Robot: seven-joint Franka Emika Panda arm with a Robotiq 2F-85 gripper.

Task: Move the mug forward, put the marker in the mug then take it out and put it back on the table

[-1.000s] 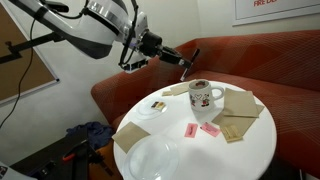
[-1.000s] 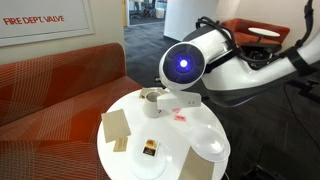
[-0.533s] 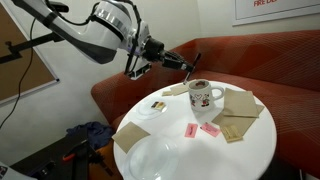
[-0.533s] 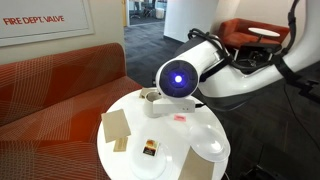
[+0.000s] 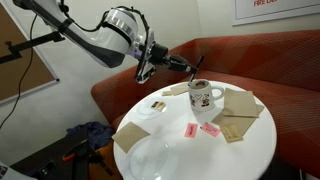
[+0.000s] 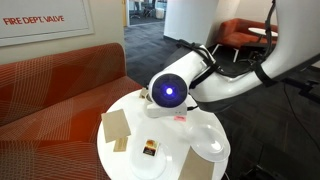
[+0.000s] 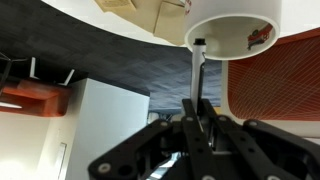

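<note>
In the wrist view, which stands upside down, the jaws are clamped tight on the black marker point(image 7: 199, 78). They grip it near its middle, and the shaft runs straight out from them toward the top of the frame. The marker's tip sits at the left edge of the white mug's point(image 7: 236, 28) rim in the upper right, so the mouth lies a little to the right of the marker's line.

In an exterior view the mug point(image 5: 205, 97) stands upright on the round white counter point(image 5: 245, 150) near frame centre. The marker point(image 5: 190, 71) slants down just above and to the left of its rim. The arm reaches in from the upper left, wrist tipped toward the mug. The tip probably needs a small shift over the opening before it is lowered.
</note>
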